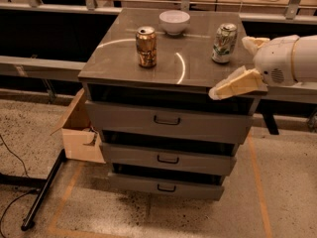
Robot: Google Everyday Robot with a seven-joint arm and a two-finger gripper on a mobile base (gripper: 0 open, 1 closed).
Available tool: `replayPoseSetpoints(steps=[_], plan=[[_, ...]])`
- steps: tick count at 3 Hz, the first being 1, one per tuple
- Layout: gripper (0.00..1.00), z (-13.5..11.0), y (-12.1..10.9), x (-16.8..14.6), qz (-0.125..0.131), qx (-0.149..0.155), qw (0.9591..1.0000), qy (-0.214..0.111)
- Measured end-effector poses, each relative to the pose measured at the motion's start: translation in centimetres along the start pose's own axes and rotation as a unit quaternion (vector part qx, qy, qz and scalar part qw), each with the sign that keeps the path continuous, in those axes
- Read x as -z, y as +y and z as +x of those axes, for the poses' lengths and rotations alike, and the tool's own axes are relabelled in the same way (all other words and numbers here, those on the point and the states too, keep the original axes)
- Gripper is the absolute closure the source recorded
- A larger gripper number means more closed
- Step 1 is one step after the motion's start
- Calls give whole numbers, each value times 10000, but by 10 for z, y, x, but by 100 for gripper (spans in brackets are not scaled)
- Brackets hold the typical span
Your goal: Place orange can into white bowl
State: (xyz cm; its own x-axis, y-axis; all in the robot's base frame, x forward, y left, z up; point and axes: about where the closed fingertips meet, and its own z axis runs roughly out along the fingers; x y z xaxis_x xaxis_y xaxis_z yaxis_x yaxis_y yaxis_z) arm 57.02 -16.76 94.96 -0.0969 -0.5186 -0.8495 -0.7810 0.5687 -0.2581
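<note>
The orange can (146, 46) stands upright on the grey drawer cabinet's top (114, 58), left of the middle. The white bowl (174, 22) sits behind it near the top's back edge, upright and empty. My gripper (229, 67) reaches in from the right at the cabinet's front right corner. It is open and empty, with one cream finger (235, 85) over the front edge and the other (253, 43) further back. The gripper is well to the right of the orange can and touches nothing.
A white and green can (224, 43) stands on the top's right side, close to my gripper. The cabinet has three closed drawers (168, 120). An open cardboard box (79, 130) sits on the floor to its left, beside a black stand leg (43, 190). Benches run behind.
</note>
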Motion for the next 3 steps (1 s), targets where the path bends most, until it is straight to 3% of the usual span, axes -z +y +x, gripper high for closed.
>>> replayPoseSetpoints(steps=[1,2,3], plan=[[0,2,11,-2,222,-164,9996,56],[0,8,6,-34,507,-479,9971,-311],[0,13,-4,-78,569,-957,9913,-705]])
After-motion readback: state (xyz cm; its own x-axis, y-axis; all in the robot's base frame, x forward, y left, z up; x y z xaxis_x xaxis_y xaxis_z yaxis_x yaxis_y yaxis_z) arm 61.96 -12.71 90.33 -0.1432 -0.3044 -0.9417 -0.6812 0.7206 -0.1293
